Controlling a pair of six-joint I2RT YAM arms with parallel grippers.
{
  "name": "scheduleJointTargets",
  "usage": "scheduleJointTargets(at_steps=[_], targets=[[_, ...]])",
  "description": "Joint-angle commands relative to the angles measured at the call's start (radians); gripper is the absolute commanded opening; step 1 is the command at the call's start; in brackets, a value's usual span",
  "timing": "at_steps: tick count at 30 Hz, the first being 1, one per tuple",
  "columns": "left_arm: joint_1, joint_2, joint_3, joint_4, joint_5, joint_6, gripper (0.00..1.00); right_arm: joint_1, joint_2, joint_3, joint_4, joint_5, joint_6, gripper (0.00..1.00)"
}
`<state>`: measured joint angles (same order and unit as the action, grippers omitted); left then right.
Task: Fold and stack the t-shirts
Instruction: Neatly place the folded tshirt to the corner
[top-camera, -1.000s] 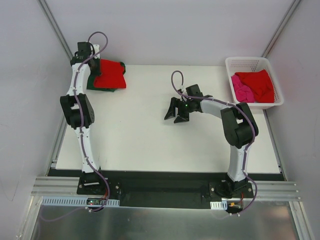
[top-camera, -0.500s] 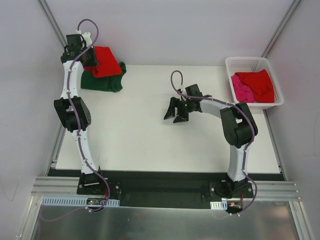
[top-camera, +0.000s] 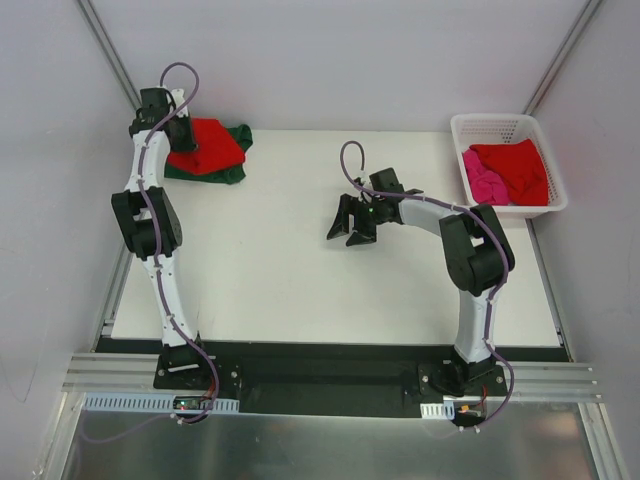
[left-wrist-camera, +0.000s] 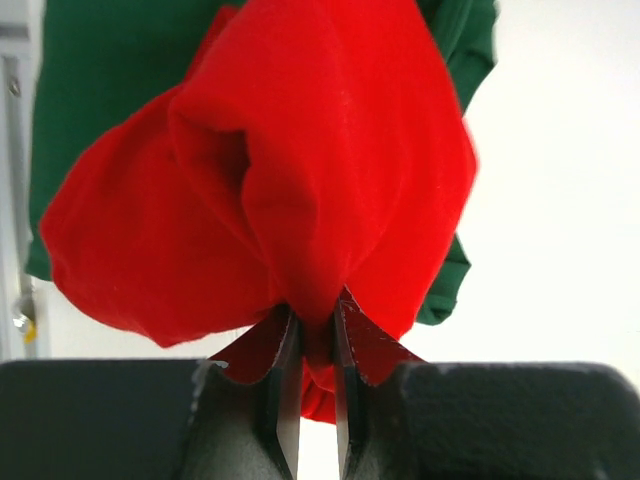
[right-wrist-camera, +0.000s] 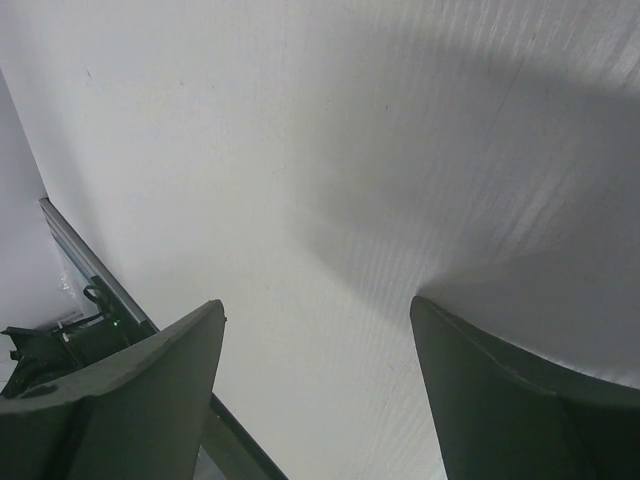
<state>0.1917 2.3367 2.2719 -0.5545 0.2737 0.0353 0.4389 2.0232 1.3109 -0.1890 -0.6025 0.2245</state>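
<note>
The red t-shirt (left-wrist-camera: 300, 170) is held at its edge by the left gripper (left-wrist-camera: 318, 330). The two jaws are nearly together, with a fold of the red cloth pinched between them. From this grip the cloth bulges out in soft folds over the dark green t-shirt (left-wrist-camera: 90, 70), which shows above it and at its sides. I cannot tell if the red cloth rests fully on the green one.

In the top view these two shirts are at the far corner of the table (top-camera: 300, 280), on the side opposite the white basket (top-camera: 495, 120) and well apart from it.

The right gripper (top-camera: 352, 228) is over the bare table, between this pile and the basket, a little nearer to the arm bases than the basket is. Its jaws stand wide apart and hold nothing.

Inside the basket lie a second red t-shirt (top-camera: 520, 168) and a pink t-shirt (top-camera: 482, 180), both crumpled and touching each other.
</note>
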Motion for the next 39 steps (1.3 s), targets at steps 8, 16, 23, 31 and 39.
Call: scheduleJointTargets(at_steps=[8, 16, 23, 31, 39], targets=[[0.006, -0.031, -0.133, 0.042, 0.028, -0.116, 0.99, 0.012, 0.017, -0.002, -0.086, 0.069, -0.039, 0.79], [-0.001, -0.196, -0.255, 0.044, 0.163, -0.221, 0.99, 0.012, -0.007, -0.032, -0.073, 0.067, -0.037, 0.79], [-0.017, -0.356, -0.36, 0.045, 0.24, -0.288, 0.99, 0.015, -0.041, -0.064, -0.053, 0.069, -0.033, 0.79], [-0.021, -0.467, -0.488, 0.083, 0.291, -0.318, 0.99, 0.021, -0.075, -0.105, -0.04, 0.07, -0.034, 0.79], [-0.023, -0.429, -0.595, 0.153, 0.297, -0.368, 0.99, 0.021, -0.098, -0.124, -0.036, 0.073, -0.034, 0.79]])
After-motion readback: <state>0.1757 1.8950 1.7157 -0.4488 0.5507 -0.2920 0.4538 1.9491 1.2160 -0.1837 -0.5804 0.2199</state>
